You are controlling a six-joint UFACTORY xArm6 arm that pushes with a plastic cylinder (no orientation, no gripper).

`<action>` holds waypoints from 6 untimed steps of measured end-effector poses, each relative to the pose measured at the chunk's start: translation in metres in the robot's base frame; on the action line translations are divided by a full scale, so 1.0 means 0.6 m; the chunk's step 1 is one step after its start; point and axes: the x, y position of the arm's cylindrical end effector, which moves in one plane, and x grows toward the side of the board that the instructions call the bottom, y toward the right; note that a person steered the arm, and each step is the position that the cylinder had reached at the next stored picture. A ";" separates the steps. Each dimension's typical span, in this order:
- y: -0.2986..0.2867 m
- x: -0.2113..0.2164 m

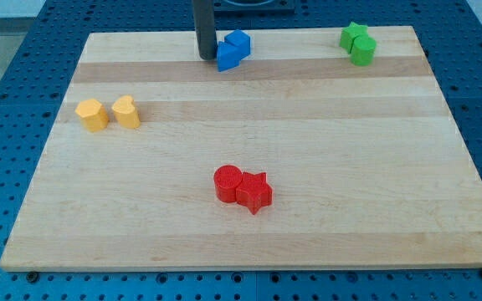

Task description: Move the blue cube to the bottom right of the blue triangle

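Observation:
The blue cube (239, 42) sits near the view's top edge of the wooden board, touching the blue triangle (228, 57), which lies just below and to its left. My tip (205, 55) stands on the board right beside the blue triangle's left side, very close to it or touching. The dark rod rises from there out of the view's top.
Two yellow blocks (92, 114) (126, 111) sit side by side at the view's left. A red cylinder (228, 182) touches a red star (255, 191) at lower centre. Two green blocks (354, 36) (363, 50) sit at the top right. The board's top edge (308, 30) is close behind the blue blocks.

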 end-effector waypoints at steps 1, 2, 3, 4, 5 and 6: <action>0.015 0.037; -0.024 0.004; -0.028 -0.078; -0.013 -0.134; 0.052 -0.115; 0.107 -0.037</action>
